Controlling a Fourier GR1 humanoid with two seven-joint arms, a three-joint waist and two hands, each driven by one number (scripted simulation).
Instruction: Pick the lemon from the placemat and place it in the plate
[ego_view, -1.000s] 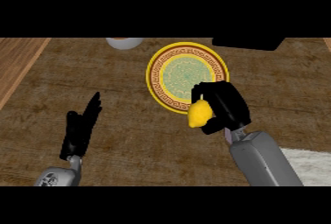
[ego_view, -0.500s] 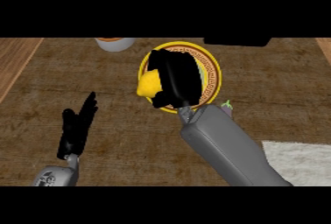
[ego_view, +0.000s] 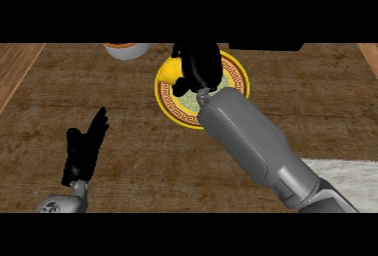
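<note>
A round plate (ego_view: 174, 106) with a yellow rim and patterned border lies on the dark wooden table at the upper middle of the head view. My right hand (ego_view: 198, 67) reaches over its far part, fingers curled round the yellow lemon (ego_view: 173, 71), which shows at the hand's left side above the plate's upper left rim. The grey right forearm (ego_view: 251, 145) crosses the plate's right half and hides much of it. My left hand (ego_view: 83, 148) rests open at the lower left, fingers straight and pointing up, holding nothing.
A white cup (ego_view: 127, 50) stands just beyond the plate's upper left. A dark box (ego_view: 266, 46) sits at the top right. A pale placemat (ego_view: 347, 175) shows at the lower right. A wooden counter strip (ego_view: 16, 65) runs along the left.
My right hand has carried the lemon farther up and left, from beside the plate's lower right to over its far part. The left hand has stayed put.
</note>
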